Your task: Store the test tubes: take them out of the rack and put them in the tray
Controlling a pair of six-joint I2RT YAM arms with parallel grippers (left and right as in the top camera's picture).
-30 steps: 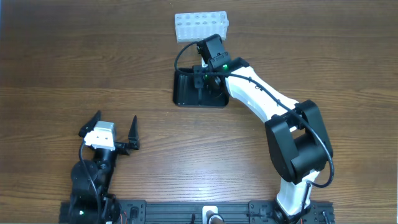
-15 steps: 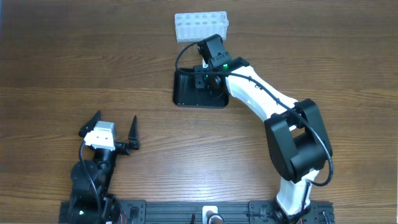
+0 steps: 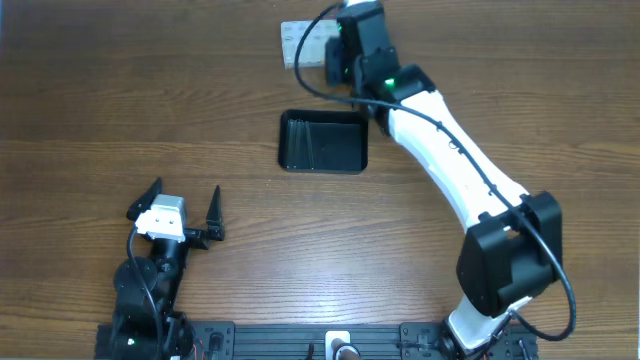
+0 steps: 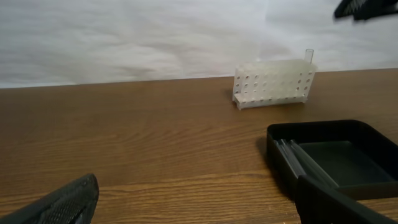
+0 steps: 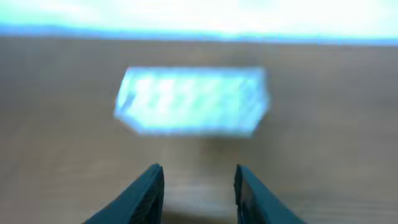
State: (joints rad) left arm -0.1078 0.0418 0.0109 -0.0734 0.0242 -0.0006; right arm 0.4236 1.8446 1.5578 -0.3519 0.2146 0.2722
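The white test tube rack (image 3: 300, 44) stands at the far side of the table, with one clear tube (image 4: 309, 56) upright at its end. Nearer lies the black tray (image 3: 291, 150), and clear tubes (image 4: 300, 160) lie along one side of it. My right gripper (image 3: 334, 52) hangs above the table just on the near side of the rack (image 5: 193, 99); it is open (image 5: 196, 186) with nothing between its fingers. My left gripper (image 3: 185, 205) rests open and empty near the front left, far from the tray (image 4: 348, 127).
Bare wooden tabletop (image 3: 150, 100) surrounds the rack and the tray. A white wall backs the table's far edge in the left wrist view. The right arm's white links (image 3: 450, 150) slant from the front right across to the rack.
My right gripper has risen out of the tray and swung away toward the rack. The tray now lies uncovered with tubes in it. The left arm has kept still.
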